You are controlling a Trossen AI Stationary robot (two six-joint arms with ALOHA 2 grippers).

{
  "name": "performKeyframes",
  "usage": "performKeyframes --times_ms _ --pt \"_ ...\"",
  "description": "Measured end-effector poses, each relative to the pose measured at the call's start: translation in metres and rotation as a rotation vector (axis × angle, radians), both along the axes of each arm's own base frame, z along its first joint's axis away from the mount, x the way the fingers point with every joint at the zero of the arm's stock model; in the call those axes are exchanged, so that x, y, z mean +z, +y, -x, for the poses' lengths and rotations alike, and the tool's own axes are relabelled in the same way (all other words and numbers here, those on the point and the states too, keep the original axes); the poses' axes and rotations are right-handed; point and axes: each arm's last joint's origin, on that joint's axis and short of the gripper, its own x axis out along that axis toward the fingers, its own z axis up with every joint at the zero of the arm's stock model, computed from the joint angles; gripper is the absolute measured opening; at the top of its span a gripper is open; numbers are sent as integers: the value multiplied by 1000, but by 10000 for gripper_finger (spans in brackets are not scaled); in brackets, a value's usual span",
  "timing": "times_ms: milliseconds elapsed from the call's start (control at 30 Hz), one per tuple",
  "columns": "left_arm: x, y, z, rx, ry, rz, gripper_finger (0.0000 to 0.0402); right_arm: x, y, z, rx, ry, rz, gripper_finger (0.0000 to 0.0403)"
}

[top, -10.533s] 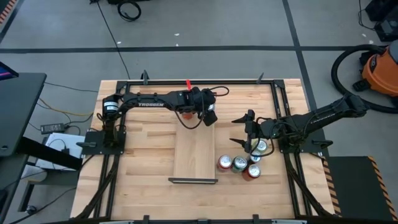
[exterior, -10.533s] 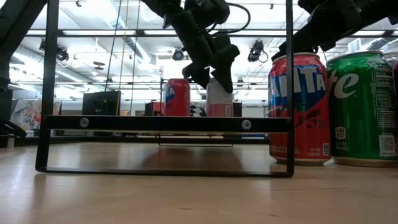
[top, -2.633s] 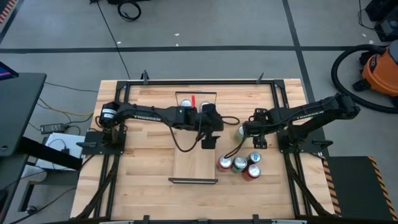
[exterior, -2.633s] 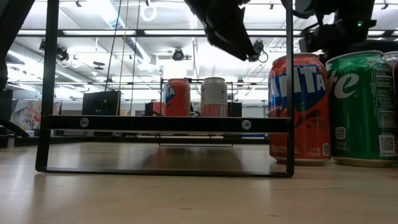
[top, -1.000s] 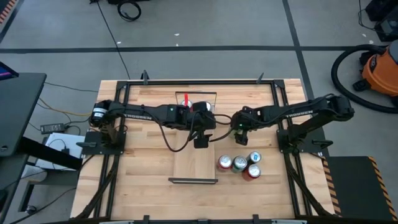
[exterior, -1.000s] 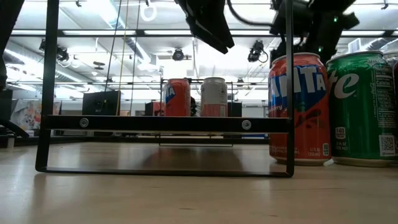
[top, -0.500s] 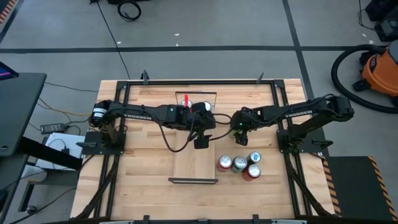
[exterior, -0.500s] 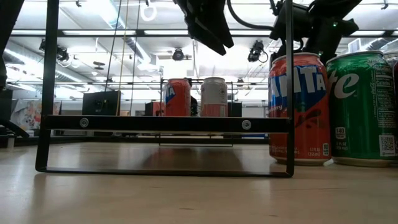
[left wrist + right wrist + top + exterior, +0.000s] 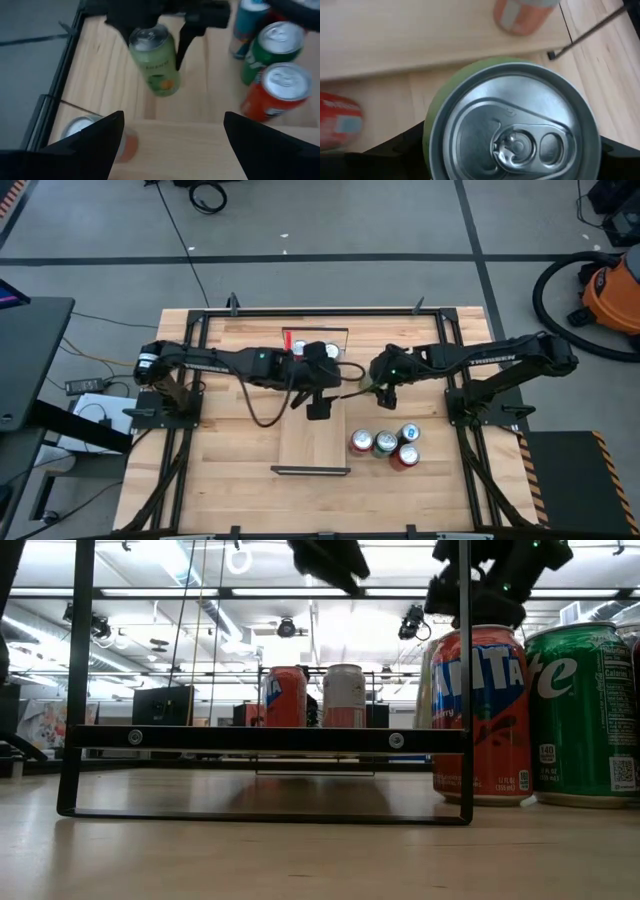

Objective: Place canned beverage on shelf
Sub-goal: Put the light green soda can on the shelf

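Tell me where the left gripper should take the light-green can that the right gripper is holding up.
Take the bare lower half of the light-green can. The right gripper clamps its upper part from both sides, leaving the body below free. Probably best: bring the left gripper in level from the shelf side, jaws open.

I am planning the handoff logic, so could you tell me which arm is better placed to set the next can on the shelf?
The right. The right gripper is shut on a light green can beside the shelf. The left gripper hangs open and empty over the shelf.
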Motion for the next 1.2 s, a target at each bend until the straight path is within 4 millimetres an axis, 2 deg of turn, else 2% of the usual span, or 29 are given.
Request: performKeyframes --times_ms 100,267,367,633,833,1033,1100,1200 --pt "1 -10 4 -25 -23 -31 354 7 5 -4 18 -40 -4 326" --pt "-30 -19 8 -38 30 -82 354 19 18 -10 54 -92 -16 326" --pt "-37 -18 13 -12 15 -93 354 25 23 -18 62 -118 -29 326" --pt "-39 -13 46 19 -143 -60 354 30 36 -51 121 -80 -23 327" --pt "-48 -10 74 44 -229 -37 354 36 36 -78 125 -38 -8 327" --pt "-60 -9 88 68 -278 7 354 24 33 -97 110 38 -9 327" --pt "-67 -9 93 73 -240 11 354 19 33 -101 110 60 -10 327" --pt "-67 -9 91 84 -262 39 354 14 31 -106 111 75 -21 327"
